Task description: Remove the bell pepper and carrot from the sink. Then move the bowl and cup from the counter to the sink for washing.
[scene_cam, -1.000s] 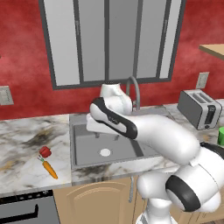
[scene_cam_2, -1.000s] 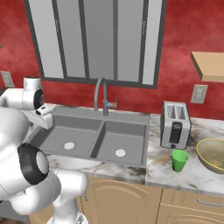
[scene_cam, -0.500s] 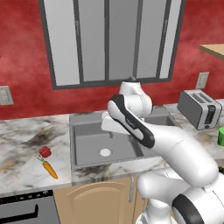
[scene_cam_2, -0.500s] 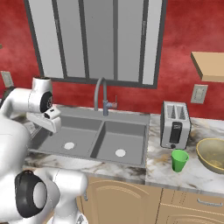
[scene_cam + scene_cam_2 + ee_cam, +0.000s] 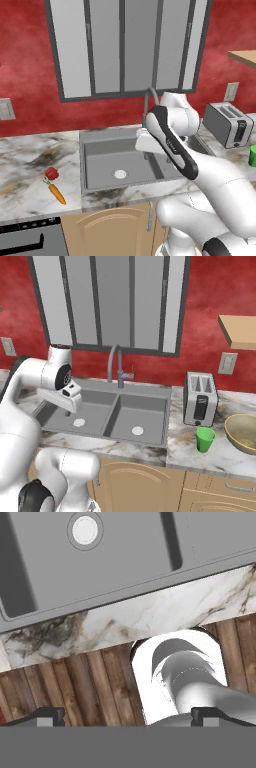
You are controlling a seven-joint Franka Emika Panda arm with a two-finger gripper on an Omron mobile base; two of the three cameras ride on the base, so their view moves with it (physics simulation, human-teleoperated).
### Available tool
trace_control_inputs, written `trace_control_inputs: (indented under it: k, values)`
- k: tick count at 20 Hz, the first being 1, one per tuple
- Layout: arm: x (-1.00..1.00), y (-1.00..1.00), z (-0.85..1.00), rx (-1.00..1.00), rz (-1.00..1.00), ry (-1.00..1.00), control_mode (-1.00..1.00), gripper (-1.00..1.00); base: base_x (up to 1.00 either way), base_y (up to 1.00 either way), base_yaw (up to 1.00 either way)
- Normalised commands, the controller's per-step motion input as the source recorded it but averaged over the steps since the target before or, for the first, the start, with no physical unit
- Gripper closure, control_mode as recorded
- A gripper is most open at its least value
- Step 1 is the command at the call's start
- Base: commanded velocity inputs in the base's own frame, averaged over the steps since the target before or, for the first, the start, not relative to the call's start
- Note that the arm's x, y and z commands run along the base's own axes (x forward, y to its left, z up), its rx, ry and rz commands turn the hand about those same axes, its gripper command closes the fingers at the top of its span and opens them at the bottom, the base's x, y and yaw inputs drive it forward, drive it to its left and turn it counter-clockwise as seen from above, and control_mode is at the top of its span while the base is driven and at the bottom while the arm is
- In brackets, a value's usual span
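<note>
Red walls and a grey-framed window back the white-grey marble counter (image 5: 30, 165), where the grey metal double-basin sink (image 5: 150, 418) now lies bare, its 2 white drains uncovered. Left of the sink, on the counter, the small glossy red bell pepper (image 5: 51, 173) sits just beside the slim orange carrot (image 5: 57, 194), the 2 close together near the front edge. So the first half of the job looks done to me. On the far side, right of the silver toaster (image 5: 200, 398), the bright green handleless cup (image 5: 204, 439) stands near the wide olive-yellow bowl (image 5: 244, 432), both untouched on the counter. The white arm has swung rightward over the last second, from above the left side of the sink toward its middle, and the pincer (image 5: 68, 406) hangs released and empty over the left basin, its fingertips (image 5: 47, 715) spread wide above the counter's front edge. My guess is it is crossing toward the cup or bowl, with the faucet (image 5: 116, 363) near its path.
</note>
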Motion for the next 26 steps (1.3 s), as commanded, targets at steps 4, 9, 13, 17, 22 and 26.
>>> trace_control_inputs:
  k: [4, 9, 13, 17, 22, 26]
  values:
    - [-0.29, -0.52, 0.16, 0.00, 0.05, 0.00, -1.00, -1.00, 0.00, 0.00, 0.00]
    - [-0.21, -0.52, 0.13, 0.00, 0.04, 0.00, -1.00, -1.00, 0.00, 0.00, 0.00]
    - [-0.23, -0.55, 0.13, 0.02, 0.03, 0.00, -1.00, -1.00, 0.00, 0.00, 0.00]
    - [-0.22, -0.55, 0.12, 0.03, 0.03, 0.00, -1.00, -1.00, 0.00, 0.00, 0.00]
    - [-0.22, -0.55, 0.11, 0.04, 0.03, 0.00, -1.00, -1.00, 0.00, 0.00, 0.00]
    - [-0.17, -0.53, 0.14, 0.03, 0.04, 0.00, -1.00, -1.00, 0.00, 0.00, 0.00]
